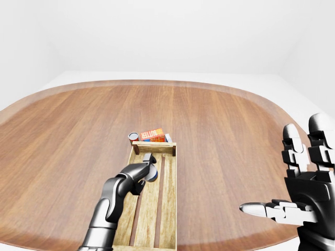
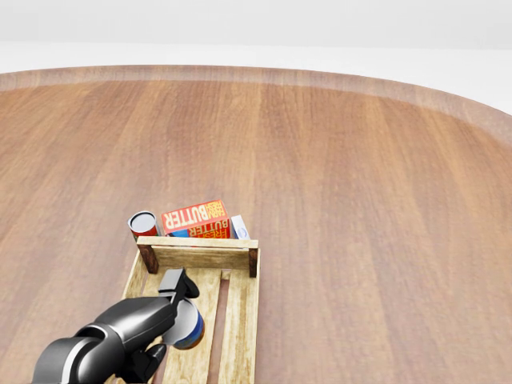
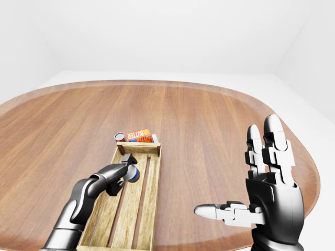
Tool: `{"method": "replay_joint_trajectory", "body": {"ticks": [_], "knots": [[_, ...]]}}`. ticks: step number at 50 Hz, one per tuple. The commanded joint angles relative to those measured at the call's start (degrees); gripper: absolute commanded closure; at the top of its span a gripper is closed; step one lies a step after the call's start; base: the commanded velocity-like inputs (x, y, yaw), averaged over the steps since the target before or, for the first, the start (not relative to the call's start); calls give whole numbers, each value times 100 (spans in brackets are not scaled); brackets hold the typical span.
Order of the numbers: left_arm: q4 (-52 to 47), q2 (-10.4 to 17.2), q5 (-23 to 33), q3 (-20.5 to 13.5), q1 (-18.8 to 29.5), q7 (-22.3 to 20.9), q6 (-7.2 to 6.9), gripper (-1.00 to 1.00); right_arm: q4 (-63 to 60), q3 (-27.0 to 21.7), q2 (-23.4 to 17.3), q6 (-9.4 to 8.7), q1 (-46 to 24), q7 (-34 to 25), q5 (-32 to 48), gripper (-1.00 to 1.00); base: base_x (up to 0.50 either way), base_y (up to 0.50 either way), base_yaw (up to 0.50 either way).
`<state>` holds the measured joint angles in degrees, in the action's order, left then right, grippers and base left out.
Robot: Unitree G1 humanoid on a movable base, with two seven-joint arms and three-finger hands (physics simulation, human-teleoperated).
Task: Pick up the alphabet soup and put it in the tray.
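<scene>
While the left hand [image 2: 172, 316] grips the alphabet soup [image 2: 188, 326] inside the tray [image 2: 240, 320], the right hand [image 3: 261, 201] hangs open.

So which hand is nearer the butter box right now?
Left. The left hand holds the soup can over the tray, on the near side of the butter box. The right hand hangs open far right.

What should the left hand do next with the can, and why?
Probably lower it a little and open the fingers. The left hand is shut on the can, which lies sideways over the tray's slats, inside its walls. Whether it already touches the slats is unclear.
</scene>
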<state>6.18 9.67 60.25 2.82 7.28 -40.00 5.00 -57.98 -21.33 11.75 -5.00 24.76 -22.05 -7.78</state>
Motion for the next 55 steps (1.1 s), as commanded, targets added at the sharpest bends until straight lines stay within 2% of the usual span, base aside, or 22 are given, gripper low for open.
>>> {"method": "replay_joint_trajectory", "body": {"ticks": [1, 14, 15, 19, 20, 22, 24, 25, 26, 28, 31, 37, 39, 45, 46, 47, 49, 50, 51, 55], "knots": [[733, -42, 157, 102, 84, 0, 0, 100, -1, -22, 28, 0, 1, -37, 12, -100, 0, 0, 0], [1415, -59, 231, 168, 382, 44, 0, 100, 99, 46, -5, 0, -30, -4, 41, -100, 0, 0, 0], [1743, -51, 291, 196, 467, 306, 0, 100, 148, 51, -17, 0, -37, 5, 46, -100, 0, 0, 0], [2111, -59, 407, 232, 640, 590, 0, 100, 144, 40, -16, 0, 6, 5, 1, -100, 0, 0, 0], [1922, -64, 372, 209, 621, 413, 0, 100, 136, 29, -10, 0, 18, -1, -13, -100, 0, 0, 0], [2176, -61, 404, 232, 695, 631, 0, 100, 128, -8, 0, 0, 40, -21, -32, -100, 0, 0, 0], [2065, -51, 378, 228, 681, 508, 0, 100, 129, -55, 16, 0, 50, -45, -55, -100, 0, 0, 0], [2272, -52, 410, 238, 747, 660, 0, 100, 136, -72, 26, 0, 50, -55, -57, -100, 0, 0, 0], [2177, -44, 401, 226, 751, 583, 0, 100, 132, -74, 35, 0, 49, -62, -49, -100, 0, 0, 0], [2390, -37, 408, 235, 814, 725, 0, 100, 109, -69, 45, 0, 46, -70, -32, -100, 0, 0, 0], [2178, -43, 333, 200, 784, 522, 0, 100, 106, -41, 48, 0, 24, -57, -3, -100, 0, 0, 0], [2438, -21, 312, 207, 873, 654, 0, 100, 93, 26, 35, 0, 47, -32, 22, -100, 0, 0, 0], [2721, -8, 317, 191, 1052, 783, 0, 100, 54, 2, 37, 0, 59, -37, 1, -100, 0, 0, 0], [2705, -6, 257, 199, 1073, 697, 0, 98, 1, -24, 48, 0, 51, -65, -13, -100, 0, 0, 0], [2675, -3, 261, 202, 1058, 689, 0, 41, -6, -29, 51, 0, 49, -65, -14, -100, 0, 0, 0], [2642, -5, 252, 188, 1050, 643, 0, -100, -13, -34, 54, 0, 45, -64, -17, -100, 0, 0, 0], [2694, 3, 230, 205, 1020, 692, 0, -100, -18, -42, 57, 0, 44, -72, -18, -100, 0, 0, 0], [2487, -9, 181, 167, 988, 531, 0, -100, -9, -49, 61, 0, 42, -75, -21, -100, 0, 0, 0], [2618, 3, 193, 177, 1014, 676, 0, -100, 25, -45, 66, 0, 42, -78, -12, -100, 0, 0, 0], [2237, 10, 59, 120, 902, 411, 0, -100, 82, 27, 63, 0, 54, -55, 31, -100, 0, 0, 0]]}}
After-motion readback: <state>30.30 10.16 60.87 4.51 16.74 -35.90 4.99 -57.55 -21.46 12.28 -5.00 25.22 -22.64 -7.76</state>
